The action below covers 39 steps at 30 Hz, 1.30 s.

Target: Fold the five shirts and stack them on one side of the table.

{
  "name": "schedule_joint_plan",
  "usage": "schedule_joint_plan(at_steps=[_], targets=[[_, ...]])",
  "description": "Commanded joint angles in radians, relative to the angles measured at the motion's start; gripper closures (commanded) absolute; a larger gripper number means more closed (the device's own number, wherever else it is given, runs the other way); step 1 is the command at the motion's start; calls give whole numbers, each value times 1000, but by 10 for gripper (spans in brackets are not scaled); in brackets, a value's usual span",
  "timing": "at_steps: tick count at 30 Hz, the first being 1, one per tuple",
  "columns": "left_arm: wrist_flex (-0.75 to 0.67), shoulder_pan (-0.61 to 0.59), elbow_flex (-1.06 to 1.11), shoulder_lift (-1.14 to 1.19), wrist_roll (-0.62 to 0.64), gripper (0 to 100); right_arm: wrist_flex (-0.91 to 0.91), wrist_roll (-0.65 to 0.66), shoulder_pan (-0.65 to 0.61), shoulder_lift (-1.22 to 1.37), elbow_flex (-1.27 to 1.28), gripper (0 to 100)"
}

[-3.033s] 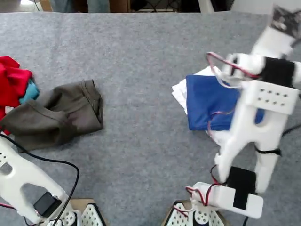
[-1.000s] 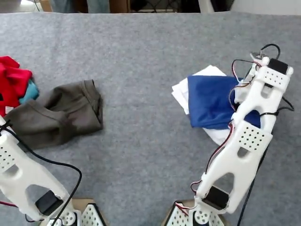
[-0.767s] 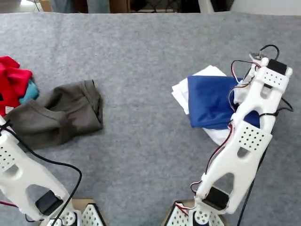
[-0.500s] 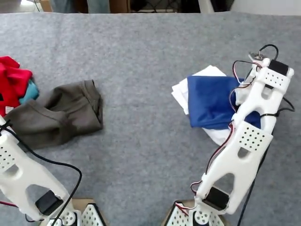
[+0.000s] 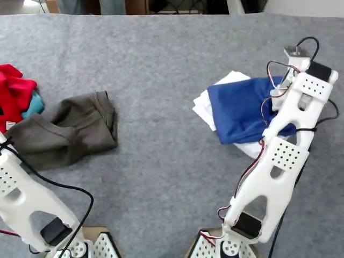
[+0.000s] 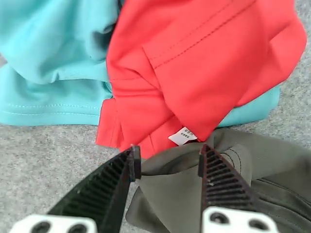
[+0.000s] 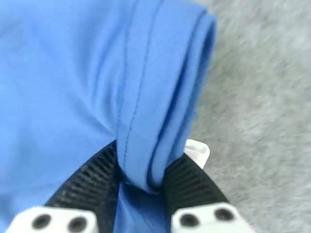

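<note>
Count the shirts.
5: red shirt and teal shirt at the left edge, olive shirt beside them, blue shirt atop white shirt on the right. More could be hidden underneath.

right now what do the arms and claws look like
Both arms are white plastic shells with cut-outs. The right arm has panels dotted with small holes, thin red and white wires and a black cable. The left arm carries a looping black cable. The left claw and right claw have black ribbed fingers on white mounts with screw holes.

place: lab bench | cue: grey felt table (image 5: 161,54), two wired arms (image 5: 281,156)
</note>
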Motion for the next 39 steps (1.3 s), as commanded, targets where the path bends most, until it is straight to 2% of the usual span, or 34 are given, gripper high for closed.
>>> schedule_joint_plan(at_steps=[1,9,24,39], targets=[[2,2,1,-64,-8,787,-49,14,-9,-59,-90,983],[2,-5,1,-69,-8,787,-219,14,40,-59,-97,983],[2,-10,1,-78,-8,787,-308,92,126,12,-87,983],[2,-8,1,-78,-8,787,-390,97,175,30,-85,981]])
